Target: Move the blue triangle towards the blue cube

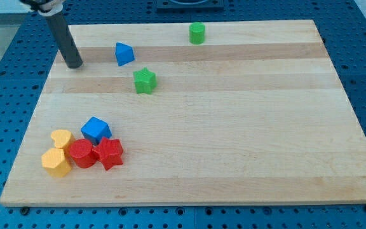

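Note:
The blue triangle [124,53] lies near the top left of the wooden board [234,127]. The blue cube [95,130] sits at the lower left, touching a cluster of other blocks. My tip [74,64] rests on the board to the left of the blue triangle, with a clear gap between them. The rod leans up toward the view's top left.
A green star [145,81] lies just below and right of the blue triangle. A green cylinder [197,32] stands near the top edge. By the blue cube are a red cylinder [81,153], a red star [110,152], a yellow heart [61,138] and a yellow block [56,161].

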Motion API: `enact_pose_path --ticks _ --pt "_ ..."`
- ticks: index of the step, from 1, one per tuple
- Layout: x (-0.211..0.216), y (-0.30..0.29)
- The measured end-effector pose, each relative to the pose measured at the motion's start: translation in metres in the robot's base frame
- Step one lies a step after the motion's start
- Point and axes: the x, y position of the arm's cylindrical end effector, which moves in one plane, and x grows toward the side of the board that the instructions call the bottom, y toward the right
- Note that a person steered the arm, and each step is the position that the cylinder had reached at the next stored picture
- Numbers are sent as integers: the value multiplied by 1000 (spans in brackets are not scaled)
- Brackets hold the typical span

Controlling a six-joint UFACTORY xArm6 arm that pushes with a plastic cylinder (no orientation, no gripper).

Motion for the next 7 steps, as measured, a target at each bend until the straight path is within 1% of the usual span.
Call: enact_pose_path --ticks 1,3,4,5,7 --pt "-22 20" --pt "-52 90" --pt "-53 112" --pt "-46 114" --pt "-7 98"
